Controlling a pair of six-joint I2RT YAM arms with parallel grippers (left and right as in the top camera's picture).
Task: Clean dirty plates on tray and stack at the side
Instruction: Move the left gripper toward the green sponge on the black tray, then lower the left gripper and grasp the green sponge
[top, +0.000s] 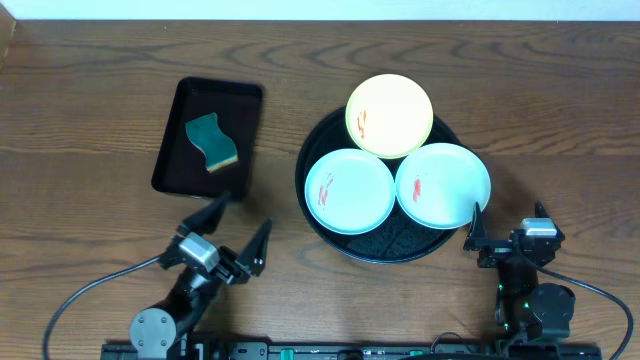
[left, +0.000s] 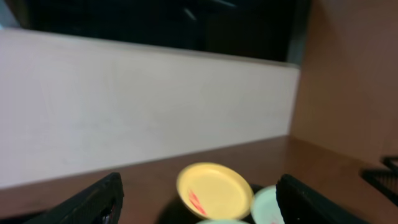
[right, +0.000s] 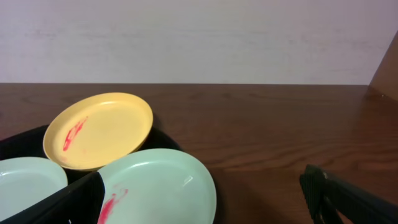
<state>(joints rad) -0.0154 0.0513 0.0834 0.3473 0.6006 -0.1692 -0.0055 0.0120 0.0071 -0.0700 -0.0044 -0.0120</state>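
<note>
The round black tray (top: 385, 247) holds three plates with red smears: pale yellow (top: 390, 115) at the back, tilted on the rim, light blue-green (top: 349, 191) at front left, and light blue-green (top: 443, 186) at front right. My left gripper (top: 240, 228) is open and empty, near the table's front, left of the tray. My right gripper (top: 510, 222) is open and empty by the tray's front right edge. The left wrist view shows the left gripper (left: 199, 183) with the yellow plate (left: 214, 190) ahead. The right wrist view shows the right gripper (right: 202, 186), the yellow plate (right: 99, 129) and the two blue-green plates (right: 25, 180).
A smaller rectangular black tray (top: 172, 155) stands at the left and holds a green sponge with a yellow underside (top: 213, 141). A pale wall runs along the table's far edge (right: 199, 37).
</note>
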